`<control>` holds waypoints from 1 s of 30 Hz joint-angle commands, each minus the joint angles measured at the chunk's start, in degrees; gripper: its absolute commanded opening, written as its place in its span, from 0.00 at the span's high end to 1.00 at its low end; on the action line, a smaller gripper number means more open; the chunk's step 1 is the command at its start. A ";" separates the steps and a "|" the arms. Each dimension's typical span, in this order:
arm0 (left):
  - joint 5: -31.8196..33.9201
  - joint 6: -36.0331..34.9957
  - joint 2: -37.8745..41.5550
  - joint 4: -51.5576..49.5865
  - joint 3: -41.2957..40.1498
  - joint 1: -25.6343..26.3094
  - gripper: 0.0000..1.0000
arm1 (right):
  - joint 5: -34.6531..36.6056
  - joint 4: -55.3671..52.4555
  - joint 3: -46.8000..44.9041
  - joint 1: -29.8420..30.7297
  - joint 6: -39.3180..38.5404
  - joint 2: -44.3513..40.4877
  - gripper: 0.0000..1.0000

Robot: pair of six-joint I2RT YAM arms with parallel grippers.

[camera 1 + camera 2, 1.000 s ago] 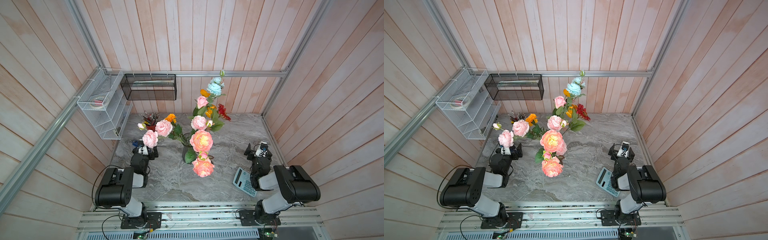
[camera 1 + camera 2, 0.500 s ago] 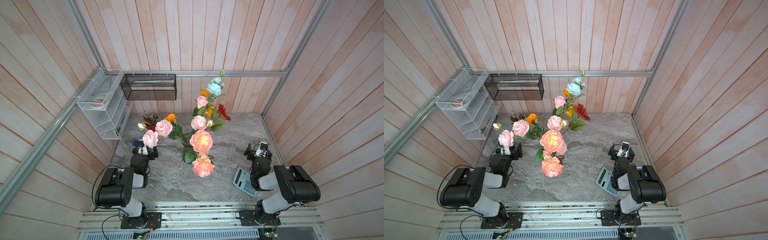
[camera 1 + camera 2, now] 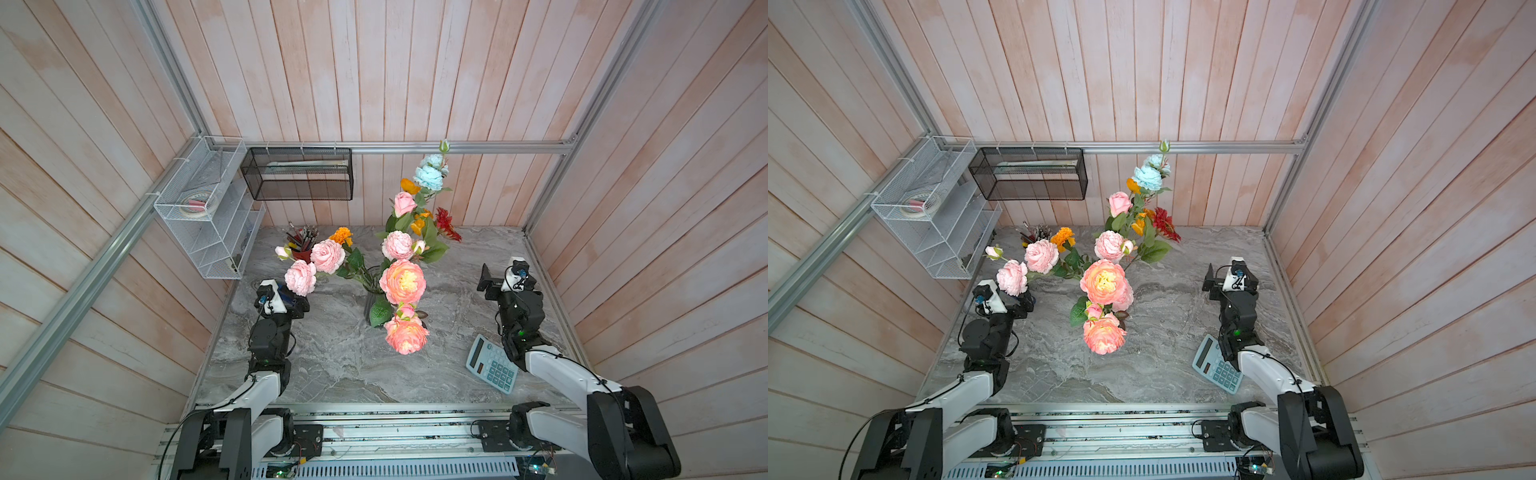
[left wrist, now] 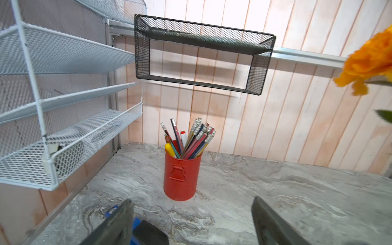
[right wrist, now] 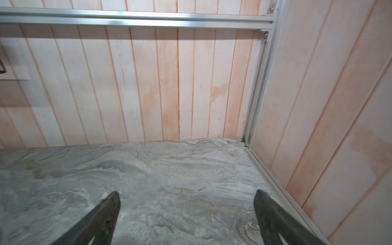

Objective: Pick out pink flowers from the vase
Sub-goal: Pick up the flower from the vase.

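Grey marble-pattern tabletop (image 3: pixel 332 365), lower middle of the frame in both top views, boxed in by wood panel walls on three sides. Standing on it: dark glass vase (image 3: pixel 371 284) roughly centre frame, red pencil cup (image 3: pixel 301 254) up-left of that near the back wall, pale blue calculator (image 3: pixel 492 368) flat at lower right, skewed to the front edge. Left wrist view also shows a blue-and-black item (image 4: pixel 137 227) flat on the surface, close to the pencil cup; can't ID it.
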State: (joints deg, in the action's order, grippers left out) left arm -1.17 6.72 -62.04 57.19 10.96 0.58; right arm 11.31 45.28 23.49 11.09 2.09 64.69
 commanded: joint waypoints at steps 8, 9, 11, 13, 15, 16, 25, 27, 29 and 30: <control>-4.56 -1.88 2.03 3.51 -2.05 15.36 0.29 | -16.59 -8.63 -6.34 5.56 11.57 -11.55 0.02; -4.54 -1.97 1.80 5.15 -2.39 16.58 0.31 | -17.23 -8.73 -6.84 6.29 11.69 -12.37 0.02; -4.56 -2.06 1.11 7.70 -2.72 19.05 0.36 | -17.82 -8.54 -8.31 8.33 12.57 -14.65 0.02; -5.04 -2.06 -0.01 9.40 -2.66 21.09 0.39 | -19.16 -7.91 -9.66 10.07 12.83 -16.69 0.02; -5.07 -3.76 -1.26 11.58 -2.77 23.27 0.41 | -19.85 -7.29 -10.92 12.15 12.67 -18.69 0.02; -4.85 -4.23 -1.86 12.89 -2.86 24.32 0.42 | -19.75 -7.22 -11.58 13.28 12.47 -19.72 0.02; -6.08 -4.05 -5.98 16.51 0.13 27.96 0.49 | -21.51 -7.58 -13.80 20.38 11.30 -24.58 0.02; -6.54 -3.65 -7.35 16.73 1.47 27.98 0.50 | -21.57 -7.48 -13.73 22.55 9.96 -24.70 0.02; -7.19 -3.37 -9.01 17.18 2.72 27.96 0.52 | -20.70 -7.50 -13.49 24.86 8.71 -24.49 0.02; -7.47 -3.08 -9.72 17.55 3.19 27.98 0.53 | -20.46 -7.57 -13.35 25.61 8.39 -24.37 0.02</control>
State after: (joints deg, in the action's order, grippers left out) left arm -6.90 3.14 -70.30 72.16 12.05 28.29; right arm -8.91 37.54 10.17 34.81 12.34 40.49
